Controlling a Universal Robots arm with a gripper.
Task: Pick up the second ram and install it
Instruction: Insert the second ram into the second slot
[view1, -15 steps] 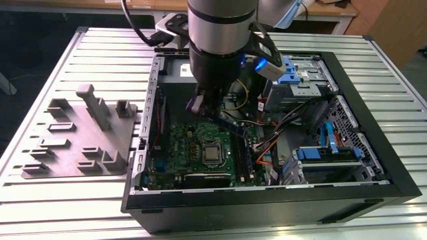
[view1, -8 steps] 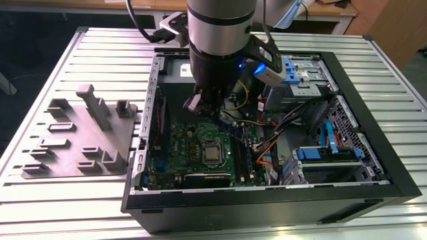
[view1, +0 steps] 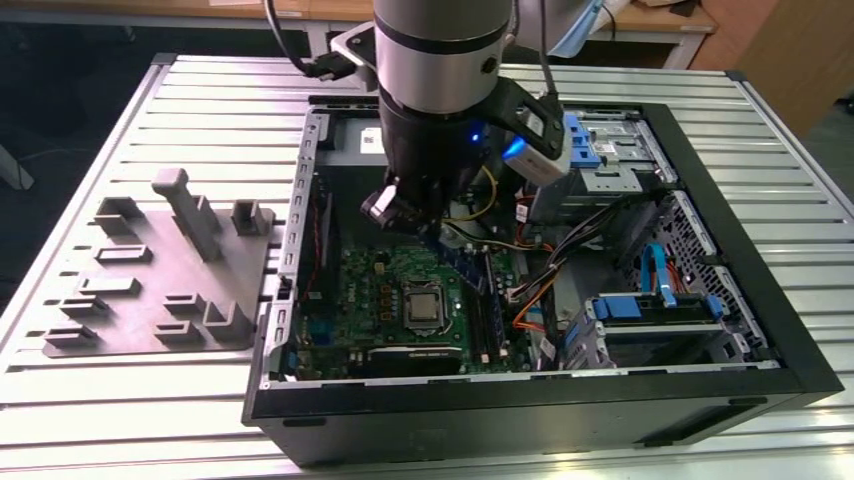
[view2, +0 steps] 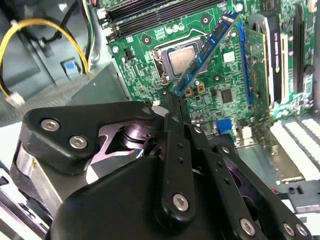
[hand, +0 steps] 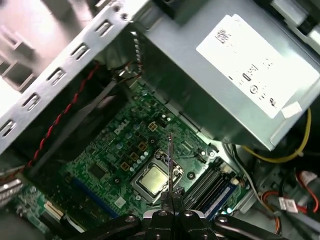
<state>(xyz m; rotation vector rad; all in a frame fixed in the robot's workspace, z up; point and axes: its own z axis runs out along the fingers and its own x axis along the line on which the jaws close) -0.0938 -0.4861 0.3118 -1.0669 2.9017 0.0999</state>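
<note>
Claw (view2: 173, 99) clamped on second ram (view2: 207, 50), above motherboard (view1: 358, 290) inside open case (view1: 534, 415).

The table (view1: 134, 400) is ribbed metal, the holder (view1: 140, 305) matt grey plastic, the gripper (view2: 172, 100) matt black.

Second ram (view2: 206, 53) blue, motherboard (view2: 142, 57) green (hand (view2: 172, 100) black).
</note>
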